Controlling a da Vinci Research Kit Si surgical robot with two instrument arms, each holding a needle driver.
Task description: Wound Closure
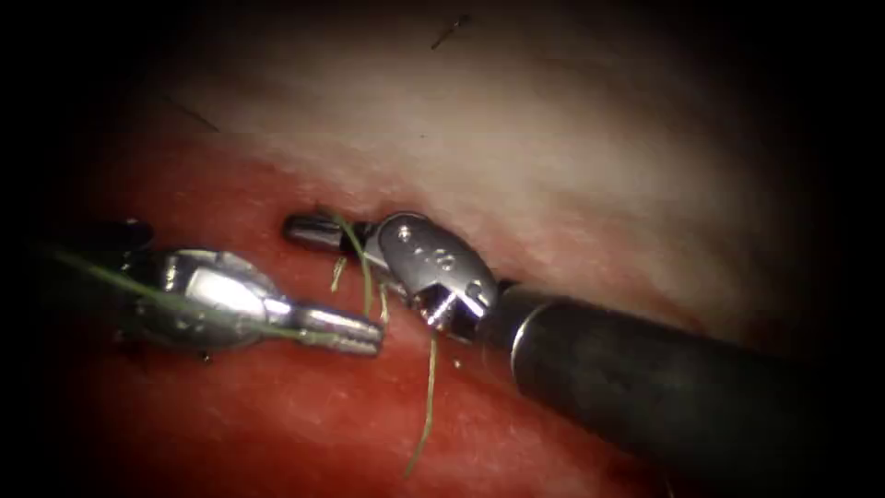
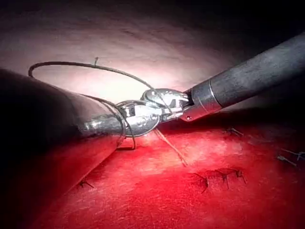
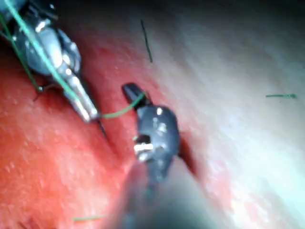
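A cut end of thread (image 1: 426,406) trails on the red-stained tissue (image 1: 277,415) below the right tool (image 1: 309,229). The left tool (image 1: 355,332), jaws closed on the green thread (image 1: 355,249), lies just beside it. The thread crosses the right tool's jaws; their grip cannot be told. No needle or legible writing can be made out.

Left tool (image 1: 355,330) is seen entering from the endoscope view's left, lying nearly level, jaws closed together, tips directed right. Right tool (image 1: 309,228) is seen entering from the lower right on a dark shaft (image 1: 645,369), wrist bent, jaws closed and directed left. The two tips are held near each other, the right tool's slightly above the left's.
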